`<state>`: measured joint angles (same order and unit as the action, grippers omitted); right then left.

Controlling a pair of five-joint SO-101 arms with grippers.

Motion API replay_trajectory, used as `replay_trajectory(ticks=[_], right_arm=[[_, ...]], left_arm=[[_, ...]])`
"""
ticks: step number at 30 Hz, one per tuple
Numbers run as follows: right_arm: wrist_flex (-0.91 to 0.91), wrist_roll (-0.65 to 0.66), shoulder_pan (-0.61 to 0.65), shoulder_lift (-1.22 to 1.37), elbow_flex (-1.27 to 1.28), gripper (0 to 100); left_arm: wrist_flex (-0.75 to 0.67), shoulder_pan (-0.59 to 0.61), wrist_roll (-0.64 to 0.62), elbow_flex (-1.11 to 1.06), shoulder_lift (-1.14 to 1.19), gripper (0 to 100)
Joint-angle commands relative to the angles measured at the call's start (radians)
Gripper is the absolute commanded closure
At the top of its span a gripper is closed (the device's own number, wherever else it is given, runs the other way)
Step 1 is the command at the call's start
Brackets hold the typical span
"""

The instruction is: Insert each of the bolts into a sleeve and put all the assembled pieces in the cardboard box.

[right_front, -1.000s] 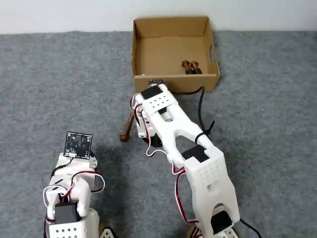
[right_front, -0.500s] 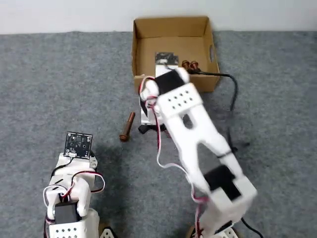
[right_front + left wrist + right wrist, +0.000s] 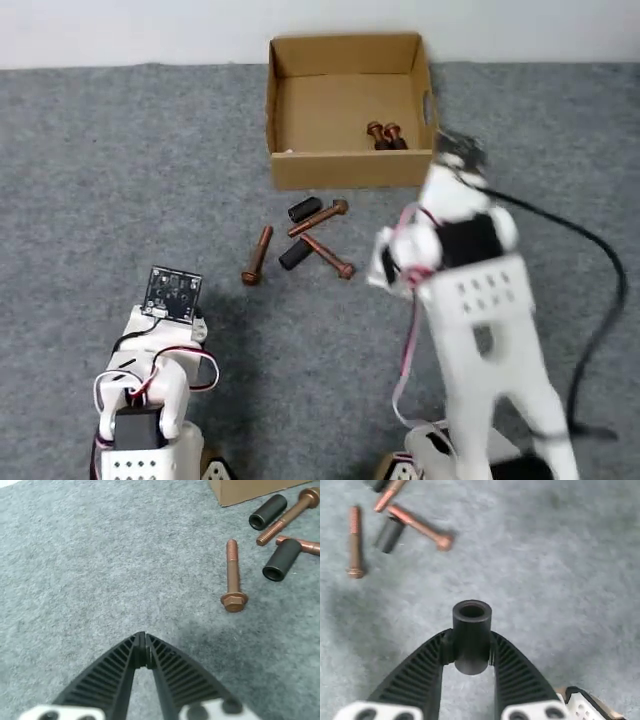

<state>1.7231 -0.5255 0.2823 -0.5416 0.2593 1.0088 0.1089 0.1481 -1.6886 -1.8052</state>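
High view: showed cardboard box (image 3: pixel 345 172) at far end of carpet (image 3: pixel 120 180), w/ two copper-headed pieces (image 3: pixel 385 134) inside near one wall. Had right arm (image 3: pixel 470 290) raised beside box's front corner and left arm (image 3: pixel 150 400) low at near edge.

Left wrist view: found left gripper (image 3: pixel 140 649) pressed together, nothing btwn tips, low over carpet. Spotted lone bolt (image 3: pixel 232 575) ahead of tips and off to one side, head end nearest gripper. Beyond it, caught near sleeve (image 3: pixel 282 559) touching second bolt (image 3: pixel 300 545). Farther out still, saw far sleeve (image 3: pixel 268 511) just beside third bolt (image 3: pixel 287 516), close to box corner.

Right wrist view: found right gripper (image 3: pixel 470 645) pinching held sleeve (image 3: pixel 472 616) btwn both fingers, bore end pointing past tips, clear of carpet. Placed lone bolt, near sleeve and second bolt well ahead of tips, off to one side, lying on carpet.
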Motion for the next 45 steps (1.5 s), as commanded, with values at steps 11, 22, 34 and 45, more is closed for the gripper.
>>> replay_trajectory(ticks=[11, 22, 34, 45], right_arm=[[-0.209, 0.135, -0.280, -0.875, 0.718, 99.1], [-0.263, 0.143, -0.380, -1.076, 0.868, 99.1], [-0.272, 0.149, -0.381, -1.188, 0.902, 99.1], [-0.285, 0.175, -0.440, -1.207, 0.922, 99.1]], left_arm=[[0.008, -0.011, 0.023, 0.005, -0.006, 99], [0.031, -0.012, 0.064, 0.021, -0.006, 99], [0.118, -0.057, 0.293, 0.231, 0.017, 99], [0.155, -0.219, 0.302, 0.616, 0.554, 99]])
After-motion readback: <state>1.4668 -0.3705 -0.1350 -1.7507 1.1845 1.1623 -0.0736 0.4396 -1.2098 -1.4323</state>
